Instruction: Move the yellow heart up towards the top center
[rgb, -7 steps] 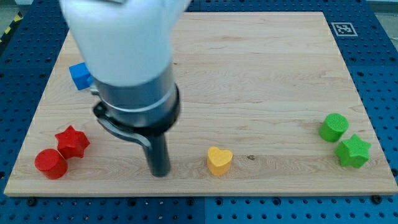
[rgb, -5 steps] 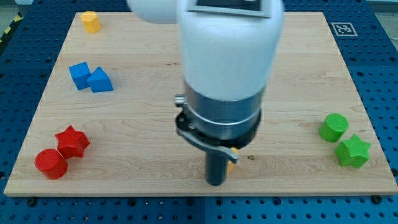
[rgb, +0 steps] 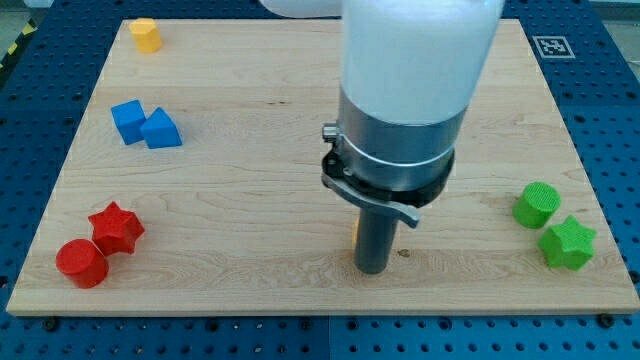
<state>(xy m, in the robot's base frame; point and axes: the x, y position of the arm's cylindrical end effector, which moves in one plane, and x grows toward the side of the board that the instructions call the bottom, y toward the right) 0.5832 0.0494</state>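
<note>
Yellow heart (rgb: 356, 230): almost wholly hidden behind the rod; only a thin yellow-orange sliver shows at the rod's left edge, just above my tip, near the board's bottom centre. Its shape cannot be made out here.
My tip (rgb: 373, 270): blunt lower end of a dark, smooth cylindrical rod, resting on the wood. It has no jaws and grasps nothing; whether it actually touches the heart cannot be told, since the rod covers the contact side.
Arm housing (rgb: 415, 90): glossy white shell above a grey metal collar with a black clamp ring; it is cut off at the view's top and blurred, hiding the board's centre behind it.
Board (rgb: 250, 200): pale wood with fine horizontal grain, a small dark knot just right of my tip.
Green cylinder (rgb: 537, 205): matte, ribbed top, well to the right of my tip.
Green star (rgb: 567, 243): touching the cylinder's lower right, farther right still.
Red star (rgb: 116, 228): far left of my tip, roughly level with it.
Red cylinder (rgb: 81, 263): touching the red star's lower left.
Blue cube (rgb: 127, 121): up and far left of my tip.
Blue triangular block (rgb: 161, 130): pressed against the cube's right side.
Small yellow block (rgb: 146, 34): at the top left corner; exact shape hard to make out.
Fiducial marker (rgb: 551, 46): black-and-white square at the board's top right corner.
</note>
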